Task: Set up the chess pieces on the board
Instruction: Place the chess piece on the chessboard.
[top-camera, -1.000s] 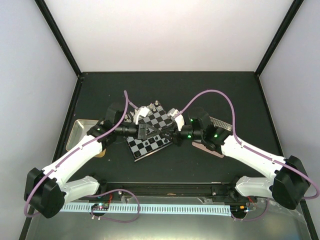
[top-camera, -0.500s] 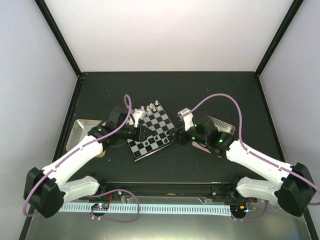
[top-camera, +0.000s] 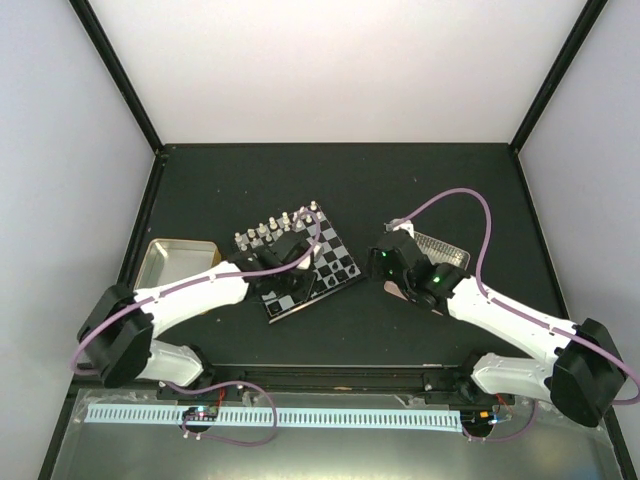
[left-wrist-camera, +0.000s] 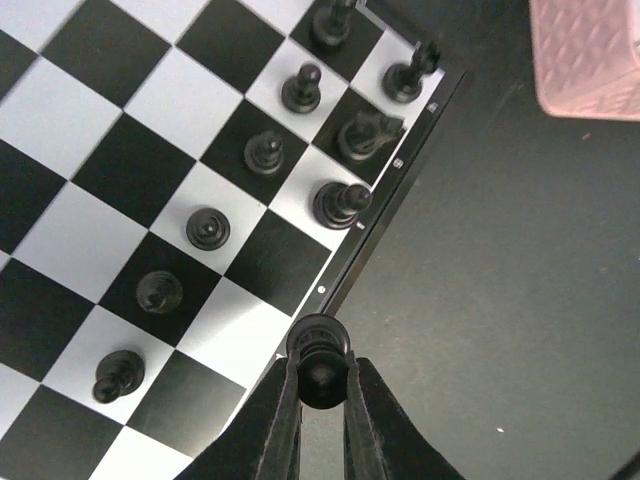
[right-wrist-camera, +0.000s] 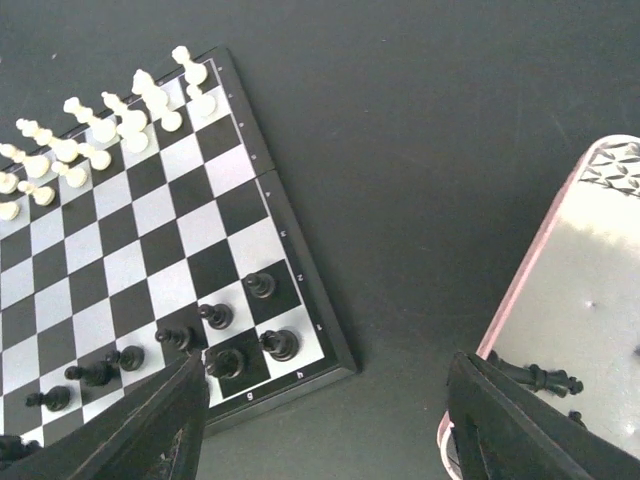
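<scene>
**A:** Where is the left gripper (left-wrist-camera: 320, 368)?

**B:** Over the near side of the board (top-camera: 335, 258), with both fingers clamped on a black piece (left-wrist-camera: 318, 342). In the wrist view that piece sits right at the board's thin dark rim, just outside the last row of squares.

**A:** Is it resting on the board?

**B:** Hard to say. The camera looks straight down on it, so it could be resting on the edge or hanging just above.

**A:** What stands near it?

**B:** Other black pieces (left-wrist-camera: 263, 153), upright on squares in two rows along that same edge.

**A:** And the white pieces (top-camera: 268, 229)?

**B:** They stand in two rows along the board's far-left edge, well apart from the black ones.

**A:** And the right gripper (right-wrist-camera: 325, 365)?

**B:** Its fingers are spread wide with nothing between them. It hangs above the dark table (right-wrist-camera: 400, 150), between the board's right corner and the pink-rimmed tray (right-wrist-camera: 520, 285).

**A:** Is anything in that tray?

**B:** A loose black piece (right-wrist-camera: 540, 378) lies on its side close to the rim.

**A:** What's on the left?

**B:** A tan-rimmed tray (top-camera: 160, 250) lies left of the board, beside the left arm.
</scene>
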